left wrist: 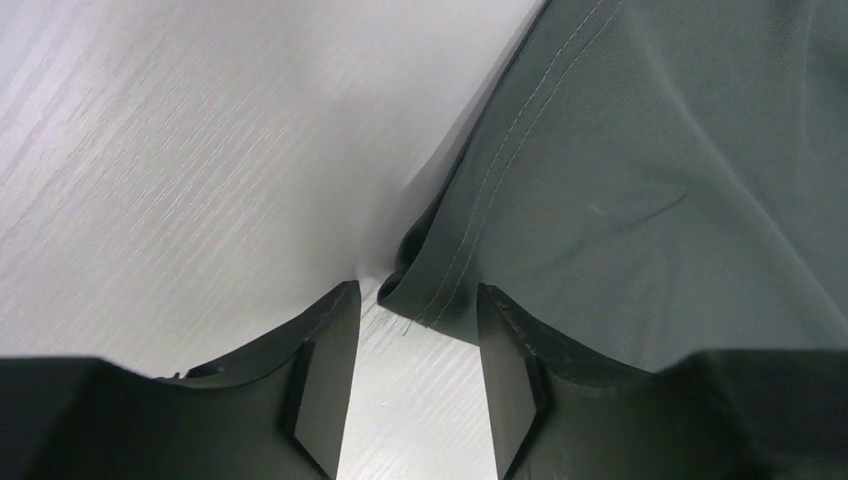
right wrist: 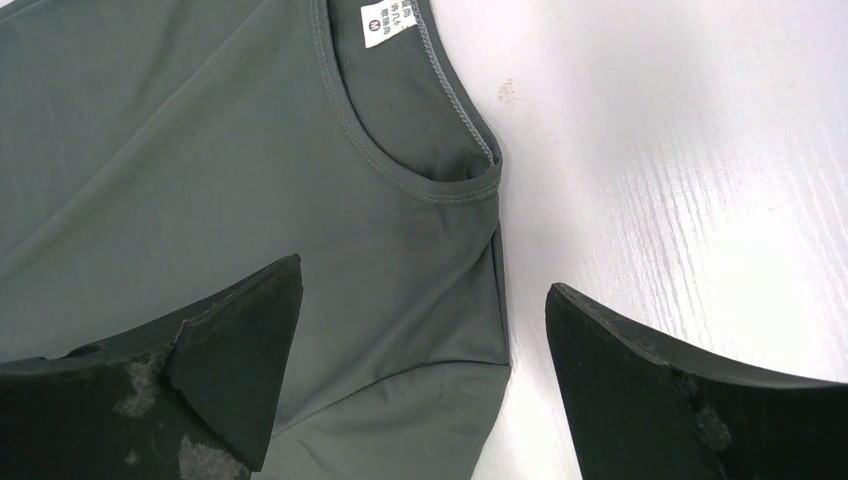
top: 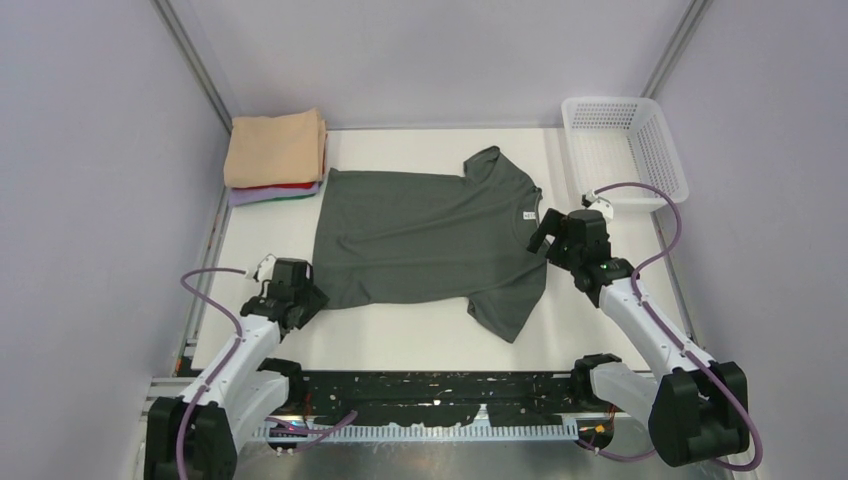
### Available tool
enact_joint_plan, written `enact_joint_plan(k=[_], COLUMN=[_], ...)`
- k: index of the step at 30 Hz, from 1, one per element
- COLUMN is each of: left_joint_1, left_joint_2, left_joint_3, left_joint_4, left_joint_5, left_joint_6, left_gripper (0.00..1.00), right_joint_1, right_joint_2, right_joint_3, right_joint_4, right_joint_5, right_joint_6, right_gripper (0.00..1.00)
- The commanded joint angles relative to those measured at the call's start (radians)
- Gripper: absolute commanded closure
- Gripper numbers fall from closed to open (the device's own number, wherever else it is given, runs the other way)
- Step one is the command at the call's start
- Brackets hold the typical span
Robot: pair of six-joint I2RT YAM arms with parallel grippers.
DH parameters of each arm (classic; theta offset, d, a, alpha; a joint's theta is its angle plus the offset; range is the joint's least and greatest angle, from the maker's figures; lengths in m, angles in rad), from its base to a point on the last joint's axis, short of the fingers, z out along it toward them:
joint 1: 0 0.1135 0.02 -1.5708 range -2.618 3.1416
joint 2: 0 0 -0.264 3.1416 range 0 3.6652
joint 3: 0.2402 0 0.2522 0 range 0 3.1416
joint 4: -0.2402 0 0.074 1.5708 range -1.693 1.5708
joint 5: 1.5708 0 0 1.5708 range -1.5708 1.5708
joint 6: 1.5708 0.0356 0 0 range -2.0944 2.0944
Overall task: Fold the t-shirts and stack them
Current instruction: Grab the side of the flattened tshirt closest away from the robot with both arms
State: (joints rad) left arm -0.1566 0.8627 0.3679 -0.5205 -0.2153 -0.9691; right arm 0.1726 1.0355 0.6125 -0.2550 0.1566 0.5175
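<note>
1. At the far left corner of the worktop (top: 400, 340) sits a folded stack. The peach-tan t-shirt (top: 275, 148) is on top, a red t-shirt (top: 296, 187) shows as a thin edge beneath it, then comes a lavender t-shirt, and a green t-shirt is at the bottom.
2. My left fingers (top: 312, 297) are down low at the near-left corner of the charcoal-grey t-shirt (top: 420, 235). They are released and only narrowly parted. In my left wrist view the stitched hem corner lies on the worktop right at the gap between the tips, and neither tip is pinching it.
3. The charcoal-grey t-shirt lies spread flat across the middle of the worktop. Its hem is toward the left and its collar toward the right, with one sleeve pointing to the far side and the other toward me.
4. Its white neck label (right wrist: 388, 20) shows inside the collar, at the shirt's right end.
5. My right fingers (top: 541, 230) are at the collar end, released and spread wide. In my right wrist view one tip is over the shoulder cloth just below the collar and the other is over bare worktop, with the shirt's edge between them.
6. A white mesh basket (top: 612, 100) stands in the far right corner, apart from the shirt.
</note>
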Motion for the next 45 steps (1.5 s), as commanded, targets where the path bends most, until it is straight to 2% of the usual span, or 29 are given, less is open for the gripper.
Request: enact_joint_plan(k=[1, 4, 7, 13, 15, 18, 21, 24, 29, 32, 37, 43, 45], left_joint_1=[0.005, 0.005, 0.005, 0.005, 0.005, 0.005, 0.005, 0.006, 0.005, 0.004, 0.006, 0.005, 0.006], left_joint_2=[0.069, 0.122, 0.154, 0.115, 0.081, 0.037, 0.002, -0.028, -0.053, -0.056, -0.059, -0.061, -0.061], left_joint_3=[0.006, 0.028, 0.041, 0.056, 0.054, 0.051, 0.053, 0.046, 0.034, 0.028, 0.023, 0.019, 0.016], left_joint_4=[0.090, 0.083, 0.090, 0.057, 0.052, 0.049, 0.038, 0.041, 0.051, 0.060, 0.061, 0.061, 0.058], left_joint_5=[0.054, 0.052, 0.061, 0.031, 0.016, 0.013, 0.029, 0.041, 0.054, 0.063, 0.064, 0.060, 0.056], left_joint_6=[-0.014, -0.008, 0.000, 0.030, 0.043, 0.056, 0.073, 0.083, 0.093, 0.097, 0.105, 0.109, 0.110], left_gripper=[0.54, 0.65, 1.00, 1.00, 1.00, 1.00, 1.00, 1.00, 1.00, 1.00, 1.00, 1.00, 1.00], right_joint_1=[0.001, 0.001, 0.001, 0.022, 0.086, 0.249, 0.347, 0.458, 0.561, 0.571, 0.573, 0.566, 0.556], right_joint_2=[0.013, 0.025, 0.033, 0.017, 0.023, 0.068, 0.091, 0.079, 0.127, 0.182, 0.252, 0.361, 0.384], right_joint_3=[0.040, 0.043, 0.050, 0.091, 0.105, 0.125, 0.143, 0.125, 0.101, 0.091, 0.081, 0.083, 0.085], right_joint_4=[0.029, 0.026, 0.015, -0.078, -0.136, -0.262, -0.417, -0.484, -0.528, -0.507, -0.467, -0.414, -0.417], right_joint_5=[0.030, 0.028, 0.022, -0.013, -0.009, 0.006, -0.006, -0.012, -0.118, -0.141, -0.203, -0.120, -0.091], right_joint_6=[-0.010, -0.006, -0.007, -0.022, -0.042, -0.073, -0.064, -0.038, -0.049, -0.059, -0.093, -0.101, -0.089], right_gripper=[0.00, 0.00, 0.00, 0.07, 0.10, 0.12, 0.18, 0.22, 0.29, 0.33, 0.35, 0.40, 0.54])
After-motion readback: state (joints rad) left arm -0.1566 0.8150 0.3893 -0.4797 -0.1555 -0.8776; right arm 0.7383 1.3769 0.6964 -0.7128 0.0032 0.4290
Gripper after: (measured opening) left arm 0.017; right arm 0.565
